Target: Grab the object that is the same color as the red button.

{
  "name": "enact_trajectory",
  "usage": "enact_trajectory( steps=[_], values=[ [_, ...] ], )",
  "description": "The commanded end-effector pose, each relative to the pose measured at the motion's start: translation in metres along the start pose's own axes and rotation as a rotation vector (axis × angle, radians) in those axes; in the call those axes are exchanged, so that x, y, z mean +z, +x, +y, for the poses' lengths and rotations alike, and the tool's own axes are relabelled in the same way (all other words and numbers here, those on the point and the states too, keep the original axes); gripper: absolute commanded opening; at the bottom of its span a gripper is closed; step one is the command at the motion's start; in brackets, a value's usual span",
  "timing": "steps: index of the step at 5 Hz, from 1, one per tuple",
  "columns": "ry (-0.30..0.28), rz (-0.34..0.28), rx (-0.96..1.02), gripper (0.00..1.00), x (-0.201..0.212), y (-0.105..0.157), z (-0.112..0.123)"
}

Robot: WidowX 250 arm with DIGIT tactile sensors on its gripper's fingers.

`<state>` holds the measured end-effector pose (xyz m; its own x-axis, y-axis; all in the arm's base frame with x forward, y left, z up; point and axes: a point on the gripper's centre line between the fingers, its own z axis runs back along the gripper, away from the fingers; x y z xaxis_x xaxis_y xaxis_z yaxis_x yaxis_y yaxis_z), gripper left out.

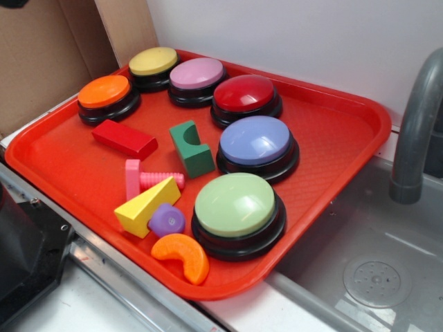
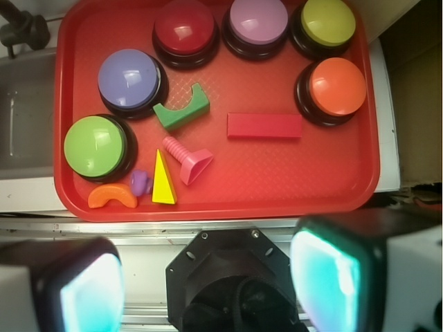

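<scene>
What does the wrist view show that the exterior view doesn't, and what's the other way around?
Only the wrist view shows the gripper, its two fingers spread wide below the tray.

Only the exterior view shows the sink drain.

Both show the red tray, the red block lying free on it, the red button and the green notched block.

A plain white wall (image 1: 291,34) rises beyond a steel sink (image 1: 374,277) with a round drain (image 1: 372,282) and grey faucet (image 1: 415,124). Brown cardboard (image 1: 41,55) stands alongside, unevenly lit.
</scene>
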<state>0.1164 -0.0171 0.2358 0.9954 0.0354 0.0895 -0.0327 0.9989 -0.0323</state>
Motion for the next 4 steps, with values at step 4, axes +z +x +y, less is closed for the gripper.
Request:
enact_trajectory(
  steps=[4],
  values=[
    [-0.047, -0.031, 0.477, 1.00, -0.051, 0.038, 0.023]
  ],
)
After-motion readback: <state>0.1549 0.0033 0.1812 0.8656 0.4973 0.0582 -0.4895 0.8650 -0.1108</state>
